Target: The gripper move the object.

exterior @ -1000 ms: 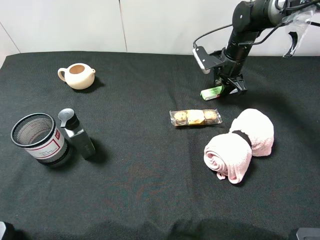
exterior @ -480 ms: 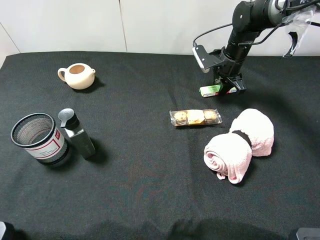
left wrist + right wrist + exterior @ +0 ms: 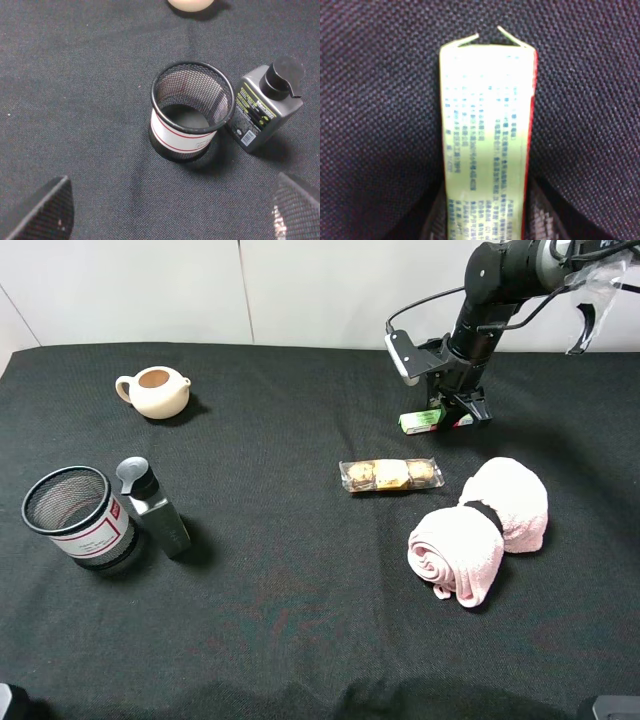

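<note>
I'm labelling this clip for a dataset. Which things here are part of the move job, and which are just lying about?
In the job:
right gripper, closed on the slim white-and-green box

Lying about:
cream teapot
mesh cup
grey bottle
clear snack packet
rolled pink towels

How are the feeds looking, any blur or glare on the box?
Right wrist: the box runs down the middle of the frame, washed pale, its print too soft to read; the cloth weave is sharp. Exterior high: even light, soft shadows, no glare. Left wrist: cup and bottle sharp, the fingertips blurred at the edge.
</note>
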Action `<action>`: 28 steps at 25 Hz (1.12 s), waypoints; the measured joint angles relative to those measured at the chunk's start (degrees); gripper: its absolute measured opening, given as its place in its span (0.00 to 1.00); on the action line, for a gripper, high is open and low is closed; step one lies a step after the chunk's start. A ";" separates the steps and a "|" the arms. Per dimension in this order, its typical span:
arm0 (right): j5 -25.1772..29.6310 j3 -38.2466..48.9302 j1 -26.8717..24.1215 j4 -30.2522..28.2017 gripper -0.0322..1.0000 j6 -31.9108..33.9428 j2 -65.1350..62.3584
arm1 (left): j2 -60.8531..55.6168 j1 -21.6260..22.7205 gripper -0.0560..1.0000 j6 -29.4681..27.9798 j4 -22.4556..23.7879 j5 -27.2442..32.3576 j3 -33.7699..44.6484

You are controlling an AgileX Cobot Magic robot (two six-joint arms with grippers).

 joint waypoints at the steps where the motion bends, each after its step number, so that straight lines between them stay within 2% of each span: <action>1: 0.00 0.00 0.00 0.00 0.31 0.00 0.00 | 0.00 0.00 0.84 0.00 0.00 0.00 0.00; 6: 0.44 0.00 0.00 0.00 0.21 0.43 0.00 | 0.00 0.00 0.84 0.00 0.00 0.00 0.00; 20: 2.25 0.00 0.00 0.29 0.21 1.73 -0.06 | 0.00 0.00 0.84 0.00 0.00 0.00 0.00; 28: 5.52 0.00 0.00 0.91 0.21 3.59 -3.03 | 0.00 0.00 0.84 0.00 0.00 0.00 0.00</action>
